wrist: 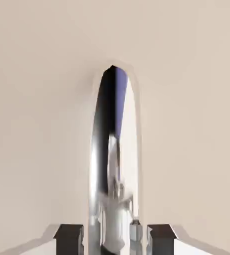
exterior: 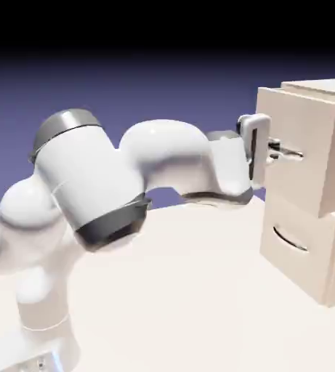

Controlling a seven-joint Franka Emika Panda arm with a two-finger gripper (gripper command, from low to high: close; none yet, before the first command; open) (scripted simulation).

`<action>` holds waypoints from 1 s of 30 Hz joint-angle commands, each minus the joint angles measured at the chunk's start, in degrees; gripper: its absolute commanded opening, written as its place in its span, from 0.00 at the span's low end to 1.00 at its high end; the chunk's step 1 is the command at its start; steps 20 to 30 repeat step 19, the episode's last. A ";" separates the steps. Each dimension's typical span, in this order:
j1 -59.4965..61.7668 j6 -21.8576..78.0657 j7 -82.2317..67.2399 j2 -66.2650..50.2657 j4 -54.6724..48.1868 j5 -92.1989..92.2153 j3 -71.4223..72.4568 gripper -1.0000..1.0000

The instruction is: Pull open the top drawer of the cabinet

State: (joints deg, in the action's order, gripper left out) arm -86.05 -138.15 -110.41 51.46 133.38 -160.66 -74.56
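Top drawer (exterior: 298, 149) of the beige cabinet (exterior: 330, 254): located in the upper right of the exterior view, its front set forward of the lower drawer front (exterior: 293, 251). Bar handle (wrist: 114, 149): shiny, curved, centred in the hand view. Tool (wrist: 115, 241): closed, the handle pinched between its two tips. Arm (exterior: 90, 178): white, extended from lower left.

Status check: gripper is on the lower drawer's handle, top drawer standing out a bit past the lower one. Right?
Not quite: the gripper is at the top drawer's handle, per the exterior view; the lower drawer's handle has nothing on it. The top drawer does stand out a bit past the lower one.
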 commanded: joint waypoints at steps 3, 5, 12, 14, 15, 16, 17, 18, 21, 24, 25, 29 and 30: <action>6.25 1.00 -0.79 1.77 6.02 1.32 4.77 0.00; 10.40 1.53 -1.49 3.38 10.05 2.24 7.93 0.00; 23.37 1.85 -4.75 10.41 22.48 6.41 17.45 0.00; 23.37 1.85 -4.75 10.41 22.48 6.41 17.45 1.00; 25.44 1.47 -5.41 11.82 24.29 7.39 18.87 1.00; 27.52 1.10 -6.06 13.24 26.10 8.36 20.29 1.00; 29.59 0.73 -6.72 14.65 27.92 9.34 21.71 1.00; 31.68 0.35 -7.37 16.07 29.73 10.31 23.14 1.00; 32.40 0.22 -7.60 16.56 30.37 10.65 23.64 1.00; 32.40 0.22 -7.60 16.56 30.37 10.65 23.64 1.00; 32.40 0.22 -7.60 16.56 30.37 10.65 23.64 1.00; 32.40 0.22 -7.60 16.56 30.37 10.65 23.64 1.00; 32.40 0.22 -7.60 16.56 30.37 10.65 23.64 1.00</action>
